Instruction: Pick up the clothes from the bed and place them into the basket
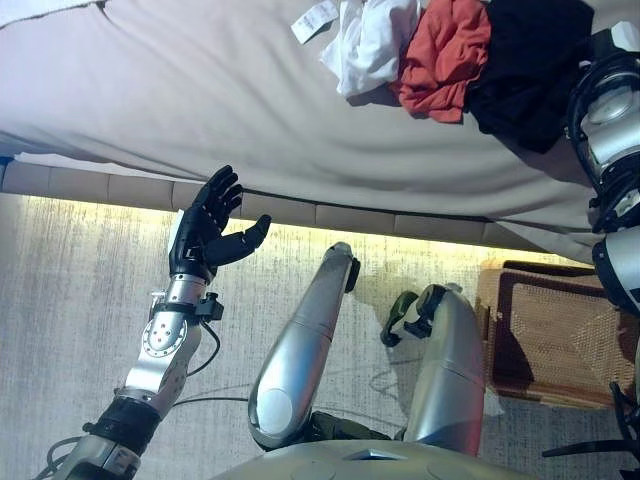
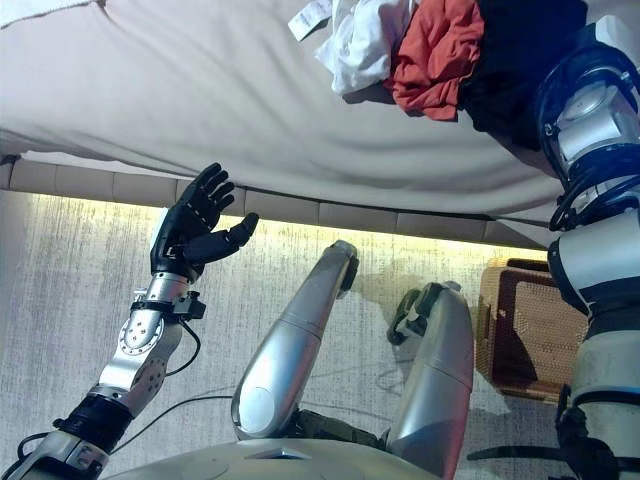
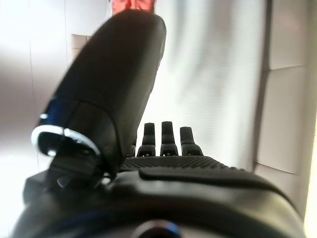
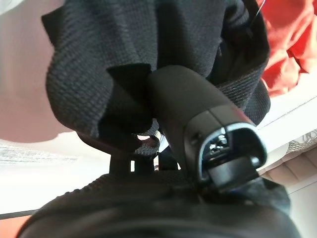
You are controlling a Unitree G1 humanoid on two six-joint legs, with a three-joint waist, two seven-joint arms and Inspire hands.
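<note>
On the bed (image 1: 200, 90), a black garment (image 1: 525, 60) lies beside a rust-red one (image 1: 445, 55) and a white one (image 1: 375, 40) with an unreadable tag (image 1: 314, 21). The right hand (image 4: 198, 124) pinches the black cloth; the left hand (image 1: 205, 230) is held open, higher than the bed top. The basket (image 1: 545, 335) stands on the floor beneath the bed's edge.

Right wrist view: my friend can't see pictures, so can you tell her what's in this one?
Seen from very close, the robot's right hand pinches a black garment between its thumb and fingers, and the dark cloth fills most of the picture. A red-orange garment lies beside it on the pale bed sheet.
</note>
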